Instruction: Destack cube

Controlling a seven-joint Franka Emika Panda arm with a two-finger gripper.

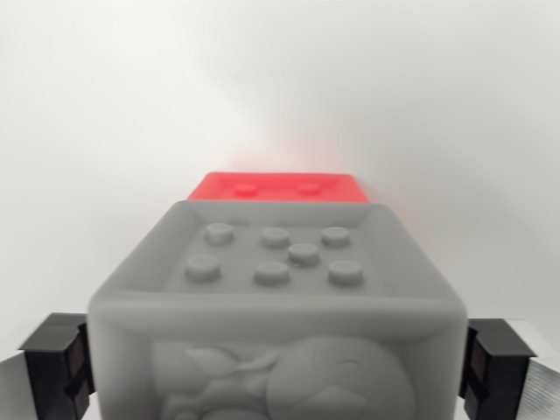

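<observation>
A grey cube (278, 306) fills the lower middle of the wrist view, close to the camera and slightly blurred. Its top face is a shallow recess with a raised rim, holding seven round studs (276, 254): three in a back row, three in a front row, and one between them, offset towards the wrist view's right. The cube's near face carries a relief figure (271, 381) with rounded, leaf-like shapes; what it depicts is hard to tell.

The gripper (278, 359) straddles the grey cube. One black finger pad (59, 363) sits against the cube's side at the wrist view's left, the other (494, 363) against its side at the right, so the jaws are clamped on the cube.

Behind the grey cube, touching its far top edge in this view, shows the top of a red cube (280, 187), with two studs visible in its recess. Whether it lies lower than the grey cube or level with it cannot be told. Beyond the grey cube everything is a plain white surface (280, 79).
</observation>
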